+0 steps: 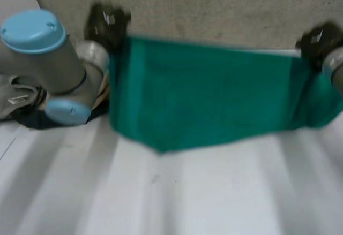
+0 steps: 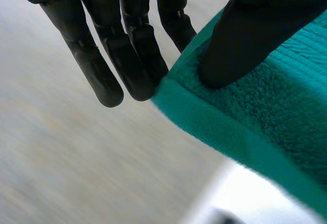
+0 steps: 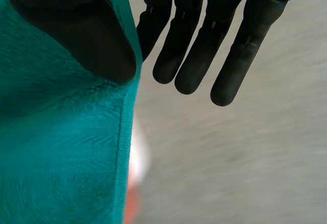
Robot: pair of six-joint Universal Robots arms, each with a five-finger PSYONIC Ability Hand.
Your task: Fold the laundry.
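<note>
A green towel (image 1: 209, 93) hangs stretched in the air between my two hands, above the far side of the white table (image 1: 177, 192). My left hand (image 1: 107, 23) holds its upper left corner; in the left wrist view the thumb (image 2: 245, 40) presses the green towel's corner (image 2: 265, 117) against the straight fingers (image 2: 127, 55). My right hand (image 1: 319, 39) holds the upper right corner. In the right wrist view the thumb (image 3: 87, 35) pins the towel's edge (image 3: 66, 147) against the fingers (image 3: 204, 50). The towel's lower edge sags toward the table.
A heap of other laundry (image 1: 21, 101), grey and dark pieces, lies at the table's far left behind my left arm (image 1: 53, 58). A grey wall (image 1: 214, 5) rises behind the table.
</note>
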